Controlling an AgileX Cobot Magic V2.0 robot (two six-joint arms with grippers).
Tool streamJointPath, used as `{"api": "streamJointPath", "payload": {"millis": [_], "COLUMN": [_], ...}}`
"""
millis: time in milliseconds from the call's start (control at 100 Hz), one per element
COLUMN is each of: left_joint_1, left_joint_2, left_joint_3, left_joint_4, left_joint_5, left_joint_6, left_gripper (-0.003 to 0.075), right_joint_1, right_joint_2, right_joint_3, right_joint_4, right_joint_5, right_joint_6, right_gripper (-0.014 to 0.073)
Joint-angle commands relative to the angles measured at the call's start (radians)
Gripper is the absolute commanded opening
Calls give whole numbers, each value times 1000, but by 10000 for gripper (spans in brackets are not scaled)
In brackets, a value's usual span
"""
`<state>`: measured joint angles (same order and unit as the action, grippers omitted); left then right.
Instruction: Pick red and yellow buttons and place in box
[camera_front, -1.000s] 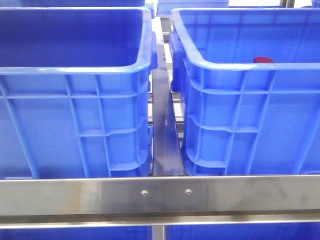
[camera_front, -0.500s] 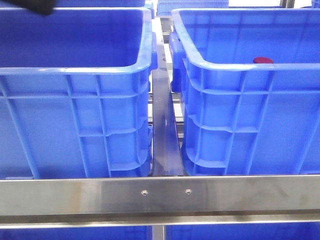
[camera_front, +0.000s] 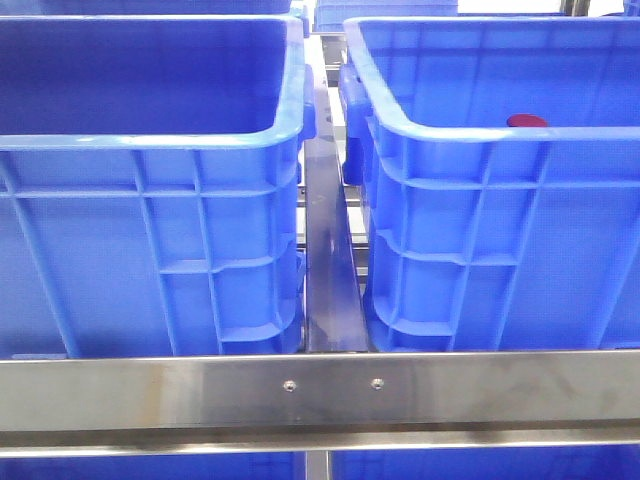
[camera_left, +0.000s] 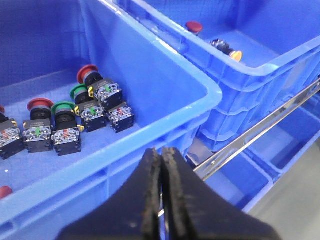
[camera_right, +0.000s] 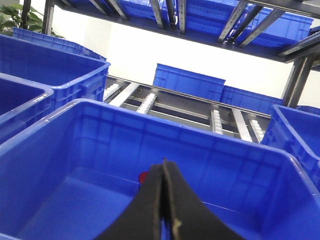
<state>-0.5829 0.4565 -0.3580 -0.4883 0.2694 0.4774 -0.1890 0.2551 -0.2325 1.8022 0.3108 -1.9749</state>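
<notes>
Since half a second ago, we see the dark shape has left the front view's top-left corner. Our left end effector (camera_left: 162, 165) hangs pressed together, empty, above the left crate (camera_left: 165, 95) of buttons (camera_left: 90, 107). Our right end effector (camera_right: 163, 192) looks closed over the box (camera_front: 480, 130), where a red button (camera_front: 527, 121) lies

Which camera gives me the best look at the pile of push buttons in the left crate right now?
The left wrist view. It looks down into the left crate and shows the red- and green-capped push buttons on its floor. The front view shows only that crate's outer wall and rim, with its floor hidden. The right wrist view looks into another crate, with only a speck of red behind the fingers.
</notes>
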Motion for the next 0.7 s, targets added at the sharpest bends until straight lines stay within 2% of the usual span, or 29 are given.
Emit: {"api": "streamJointPath", "payload": {"millis": [0,690], "left_joint_1": [-8,-8], "left_joint_2": [-33,-44], "left_joint_3": [-17,-17], "left_joint_4": [-18,-18], "left_joint_5": [-77,-77], "left_joint_6": [-7,-7], "left_gripper": [-20,-20], "right_joint_1": [-7,-7], "right_joint_2": [7,7], "right_joint_3": [-26,-26], "right_joint_4": [116,116], "right_joint_5": [23,23], "right_joint_6": [-6,-6], "right_gripper": [-70,-70]}}
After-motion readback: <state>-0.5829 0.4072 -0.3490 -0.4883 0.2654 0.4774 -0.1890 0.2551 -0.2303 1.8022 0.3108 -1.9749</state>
